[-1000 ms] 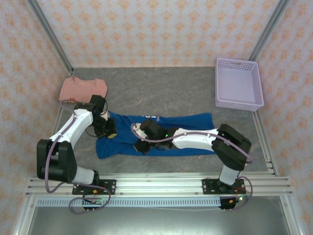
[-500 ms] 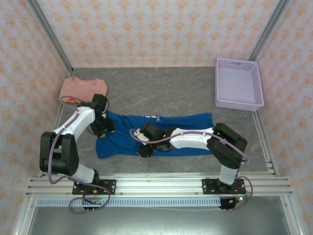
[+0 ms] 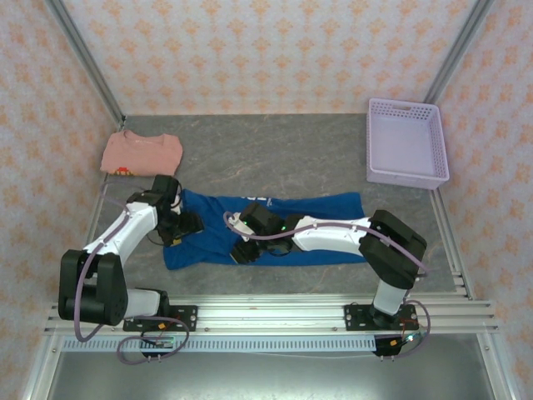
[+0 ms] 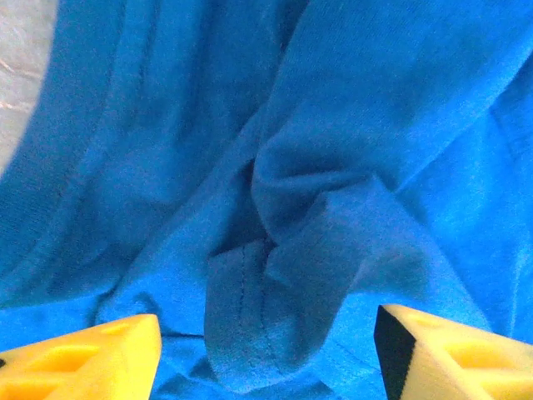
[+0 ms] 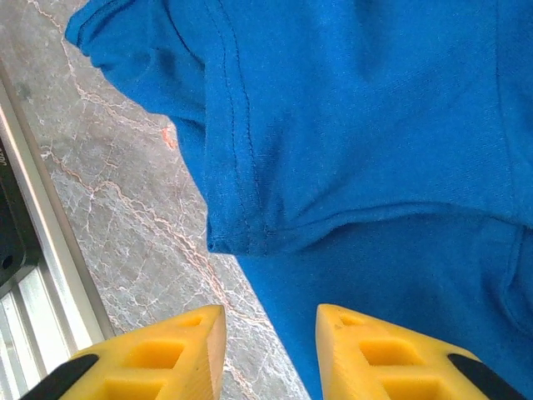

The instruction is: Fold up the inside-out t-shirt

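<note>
1. The left gripper [image 4: 266, 354] is spreading its fingers [image 4: 92, 367] wide above a bump in the blue t-shirt [image 3: 325, 207], pinching nothing
2. The right gripper [image 5: 271, 354] is hanging slightly open over the blue t-shirt's hem, pinching nothing
3. The blue t-shirt is lying stretched along the table's [image 3: 275, 158] near edge

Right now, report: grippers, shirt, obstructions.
Left gripper open, empty, over shirt. Right gripper open, empty, at its near edge. Shirt laid out, rumpled. Pink shirt, basket apart from it.

overhead from behind, both wrist views close on t-shirt [image 4: 375, 125]
</note>
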### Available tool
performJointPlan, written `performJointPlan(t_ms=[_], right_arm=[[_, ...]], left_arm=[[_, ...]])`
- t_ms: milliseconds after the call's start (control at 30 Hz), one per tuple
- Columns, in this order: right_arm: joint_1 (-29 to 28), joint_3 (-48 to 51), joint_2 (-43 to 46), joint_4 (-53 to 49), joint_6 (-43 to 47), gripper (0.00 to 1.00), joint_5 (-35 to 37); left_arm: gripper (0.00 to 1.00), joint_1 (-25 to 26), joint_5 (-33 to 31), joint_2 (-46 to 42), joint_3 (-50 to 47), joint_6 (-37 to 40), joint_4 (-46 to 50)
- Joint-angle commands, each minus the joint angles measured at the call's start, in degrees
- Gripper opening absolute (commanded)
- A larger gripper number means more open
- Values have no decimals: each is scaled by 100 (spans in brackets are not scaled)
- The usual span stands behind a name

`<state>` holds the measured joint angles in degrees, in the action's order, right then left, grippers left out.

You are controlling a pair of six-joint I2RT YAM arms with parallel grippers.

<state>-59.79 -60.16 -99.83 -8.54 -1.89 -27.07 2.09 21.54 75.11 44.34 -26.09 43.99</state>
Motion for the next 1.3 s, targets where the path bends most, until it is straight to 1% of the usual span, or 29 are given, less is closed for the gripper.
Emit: performJointPlan(t_ms=[0, 67, 133, 200, 333, 467, 600, 667, 767, 1000, 1067, 1167, 1267], right_arm=[[12, 13, 39, 82, -77, 34, -3], [11, 5, 19, 84, -146, 33, 137], [18, -48, -68, 131, -238, 32, 71], [-6, -70, -153, 263, -391, 37, -84], [-67, -48, -312, 571, -658, 47, -167], [-128, -162, -510, 673, -690, 51, -141], [-134, -322, -728, 739, -742, 53, -197], [-137, -417, -831, 699, -724, 52, -162], [-133, -506, -873, 635, -715, 47, -54], [-136, -497, -684, 416, -667, 18, 98], [-138, -464, -552, 291, -622, 12, 190], [-81, -409, -330, 113, -570, 7, 250], [29, -332, -142, -49, -525, 4, 264]], left_arm=[[70, -25, 173, -301, -258, -99, -461], [67, -16, 165, -333, -334, -125, -541], [60, -21, 144, -264, -310, -108, -574], [53, -15, 124, -123, -250, -76, -537], [39, -15, 273, 61, -219, -63, -566], [24, -15, 367, 45, -218, -64, -555], [17, -13, 424, 51, -219, -54, -547], [15, -7, 454, 48, -228, -54, -556], [12, -11, 482, 59, -225, -53, -549], [6, 0, 554, 54, -192, -97, -433], [4, 2, 610, 46, -163, -131, -329], [3, 0, 768, 39, -49, -176, -101], [2, 2, 984, 27, 52, -178, 109]])
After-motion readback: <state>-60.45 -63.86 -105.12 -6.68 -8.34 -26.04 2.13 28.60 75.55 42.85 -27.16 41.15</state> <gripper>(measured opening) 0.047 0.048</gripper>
